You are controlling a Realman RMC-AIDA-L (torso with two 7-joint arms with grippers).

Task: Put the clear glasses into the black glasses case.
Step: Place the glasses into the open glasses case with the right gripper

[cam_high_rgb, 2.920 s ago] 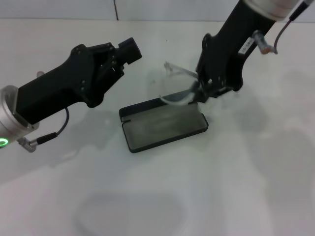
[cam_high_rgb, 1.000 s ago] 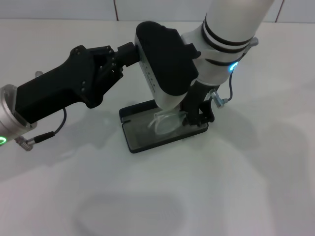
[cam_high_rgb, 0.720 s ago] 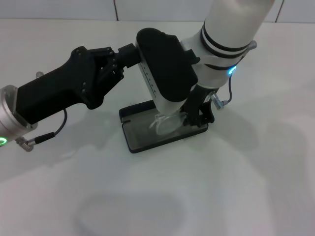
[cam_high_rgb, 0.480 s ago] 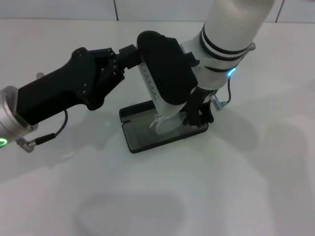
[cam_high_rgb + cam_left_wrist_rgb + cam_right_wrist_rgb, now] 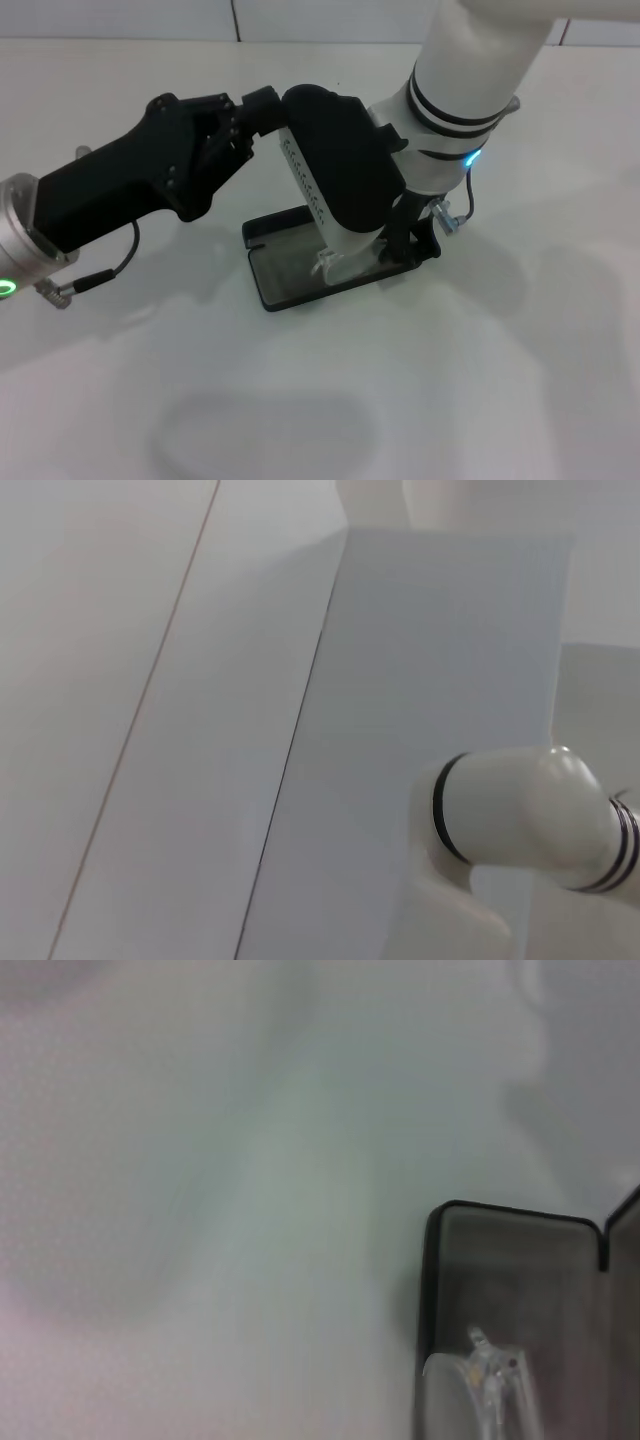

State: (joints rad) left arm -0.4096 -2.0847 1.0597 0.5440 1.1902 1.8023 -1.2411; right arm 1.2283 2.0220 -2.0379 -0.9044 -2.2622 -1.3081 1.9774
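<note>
You see the black glasses case lying open, the clear glasses partly inside it under the right gripper; whether its claw grips them cannot be told. Release and lid-closing remain. Farther back, the left gripper hovers, its state unclear.

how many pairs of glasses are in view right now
1. The clear glasses sit low in the open black glasses case, under the right claw, whose arm hides part of the case. The left claw hovers behind the case.
</note>
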